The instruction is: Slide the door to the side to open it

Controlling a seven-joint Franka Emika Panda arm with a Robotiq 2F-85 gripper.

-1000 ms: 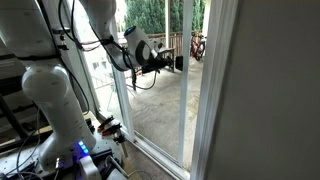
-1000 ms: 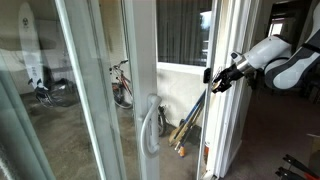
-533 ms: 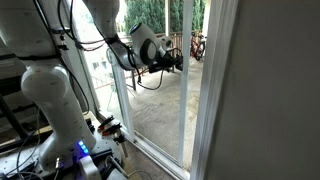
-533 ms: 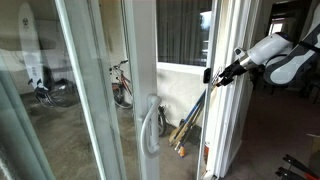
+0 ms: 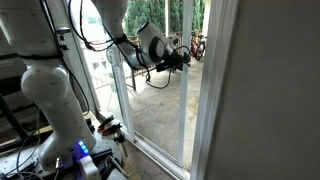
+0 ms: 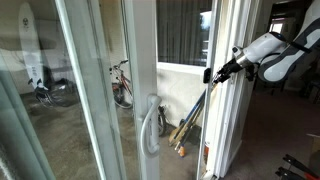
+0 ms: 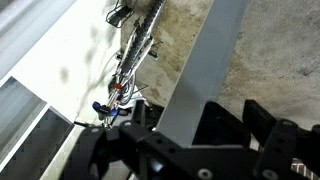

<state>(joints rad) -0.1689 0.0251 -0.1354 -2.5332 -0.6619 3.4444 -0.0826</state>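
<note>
The door is a tall clear glass panel (image 5: 160, 105) in a slim white frame (image 5: 188, 110). It also shows in an exterior view (image 6: 216, 120). My gripper (image 5: 183, 57) is at chest height, right at the vertical edge of that frame. In an exterior view the gripper (image 6: 210, 75) touches the frame's edge. In the wrist view the pale frame strip (image 7: 205, 60) runs down into the black jaws (image 7: 205, 120), which look open around it. Whether the fingers press on it I cannot tell.
A second white stile with a curved handle (image 6: 150, 125) stands nearer the camera. Long-handled tools (image 6: 185, 125) lean just outside. A bicycle (image 7: 135, 55) stands on the concrete patio. The thick white jamb (image 5: 215, 90) is close beside the door. The robot base and cables (image 5: 85, 150) fill only a corner of the floor.
The gripper has moved along toward the door's frame edge and now reaches it; the arm has stretched out further. The door itself has not visibly shifted.
</note>
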